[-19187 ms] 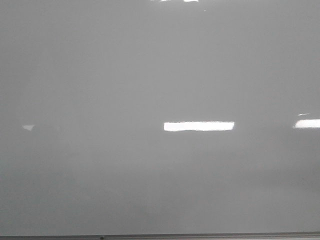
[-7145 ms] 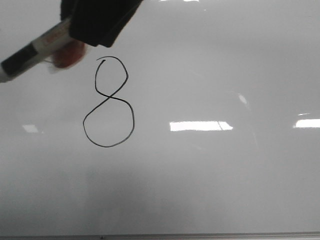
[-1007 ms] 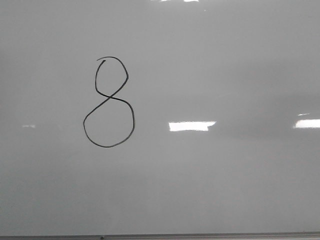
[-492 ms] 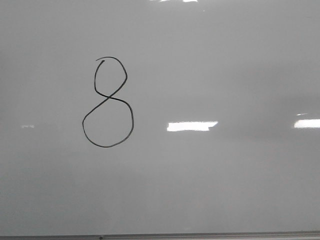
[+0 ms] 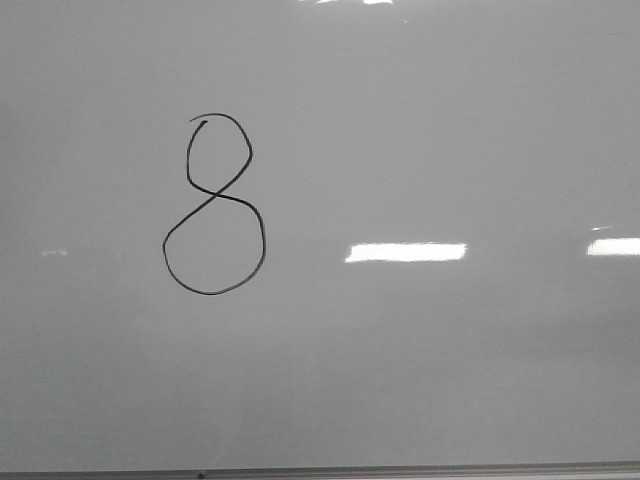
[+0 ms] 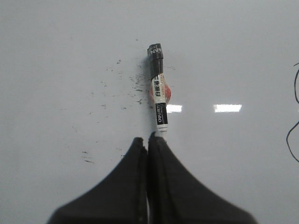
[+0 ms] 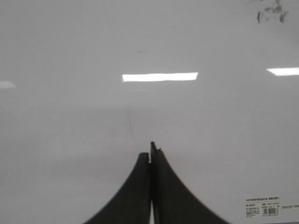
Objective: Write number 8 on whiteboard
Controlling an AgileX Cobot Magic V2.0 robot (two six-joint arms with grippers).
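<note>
The number 8 point(image 5: 213, 195) stands in thin black line on the left half of the whiteboard point(image 5: 450, 380) in the front view; neither arm shows there. In the left wrist view a black-and-white marker point(image 6: 159, 93) with an orange blob lies flat on the whiteboard point(image 6: 56, 56). My left gripper point(image 6: 148, 137) is shut, its fingertips pressed together right at the marker's near end, with nothing between them. A piece of the number 8 point(image 6: 295, 81) shows at that view's edge. My right gripper point(image 7: 150, 150) is shut and empty over bare whiteboard point(image 7: 70, 46).
A thin grey metal edge point(image 5: 400, 470) runs along the board's near side. Small black ink flecks point(image 6: 117, 84) dot the board beside the marker. Dark smudges point(image 7: 271, 11) and a printed product label point(image 7: 261, 207) show in the right wrist view. Bright glare patches point(image 5: 405, 252) lie on the board.
Since 7.1 s ago the gripper with the marker has left the front view. Over the last second the drawn figure stays the same and only the middle glare patch widens.
</note>
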